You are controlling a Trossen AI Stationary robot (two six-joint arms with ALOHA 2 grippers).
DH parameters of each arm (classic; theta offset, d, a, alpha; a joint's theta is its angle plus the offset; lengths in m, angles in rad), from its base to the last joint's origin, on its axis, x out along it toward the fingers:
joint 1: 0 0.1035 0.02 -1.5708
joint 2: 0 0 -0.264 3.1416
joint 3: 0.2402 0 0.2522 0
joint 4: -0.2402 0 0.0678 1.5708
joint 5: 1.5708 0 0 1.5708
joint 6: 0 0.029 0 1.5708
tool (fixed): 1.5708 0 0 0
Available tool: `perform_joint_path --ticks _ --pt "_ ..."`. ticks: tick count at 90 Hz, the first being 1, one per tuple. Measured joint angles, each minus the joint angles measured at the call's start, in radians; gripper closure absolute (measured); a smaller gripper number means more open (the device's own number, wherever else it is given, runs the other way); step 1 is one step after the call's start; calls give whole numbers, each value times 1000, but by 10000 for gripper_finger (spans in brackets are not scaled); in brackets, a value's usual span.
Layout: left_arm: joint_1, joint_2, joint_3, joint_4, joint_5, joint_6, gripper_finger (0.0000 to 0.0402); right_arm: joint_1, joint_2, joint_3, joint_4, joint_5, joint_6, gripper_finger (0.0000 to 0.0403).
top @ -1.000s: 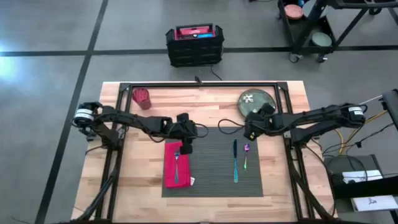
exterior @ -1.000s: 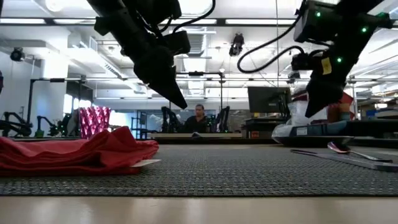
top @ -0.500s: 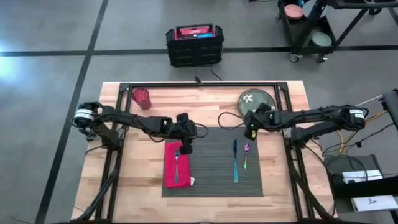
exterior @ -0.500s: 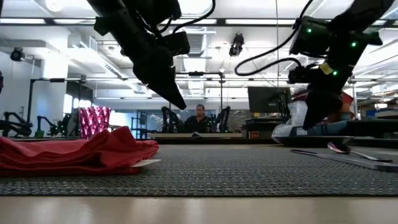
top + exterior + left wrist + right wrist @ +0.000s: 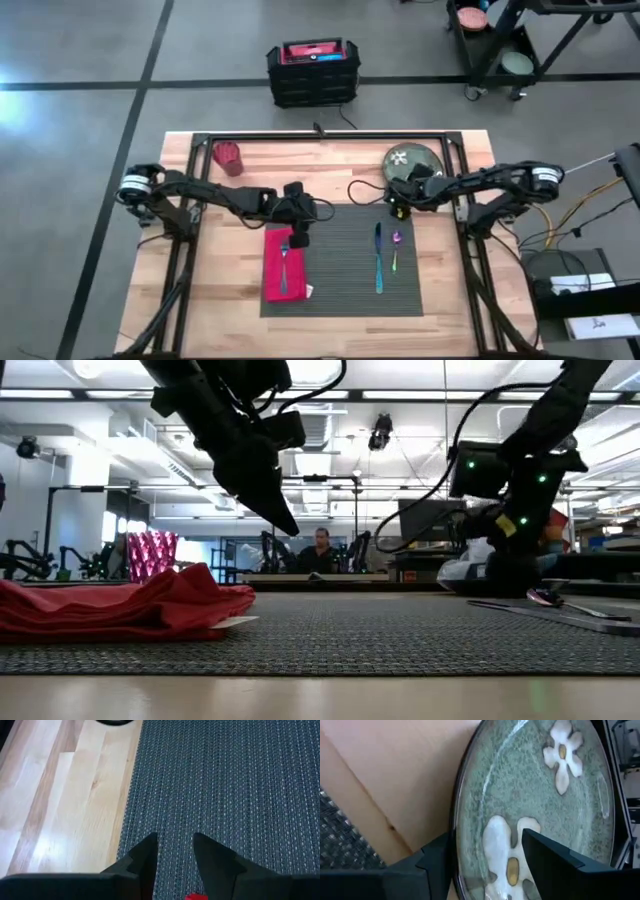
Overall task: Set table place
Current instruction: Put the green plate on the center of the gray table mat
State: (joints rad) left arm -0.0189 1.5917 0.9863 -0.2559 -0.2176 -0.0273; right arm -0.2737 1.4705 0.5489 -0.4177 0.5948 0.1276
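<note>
The dark grey ribbed table place lies mid-table. On it are a red napkin with a fork, a blue knife and a spoon. A green plate with white flowers rests on the wood beyond the mat's far right corner. My right gripper is open at the plate's near rim, low over the table. My left gripper hangs open above the mat at the napkin's far end, with nothing between its fingers. My right gripper's open fingers stand on either side of a stretch of the plate's near rim, slanting down from the near side. Whether they touch the plate, I cannot tell.
A red cup stands at the far left of the table. A black frame rail runs along the far edge, with posts at both sides. Bare wood lies left of the mat.
My right gripper has gone down and toward the table's far edge, from above the mat's far right corner to the plate's near rim. Its arm has stretched lower over the table.
</note>
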Motion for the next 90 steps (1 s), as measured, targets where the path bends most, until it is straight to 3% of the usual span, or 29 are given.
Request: perform_joint_path --ticks 18,53,90 --pt "0 0 0 0 0 8 287 -4 27 5 19 55 -16 208" --pt "0 0 0 1 0 10 287 -21 38 3 42 61 -16 235" --pt "0 0 0 1 0 10 287 -45 41 1 43 56 -16 300"
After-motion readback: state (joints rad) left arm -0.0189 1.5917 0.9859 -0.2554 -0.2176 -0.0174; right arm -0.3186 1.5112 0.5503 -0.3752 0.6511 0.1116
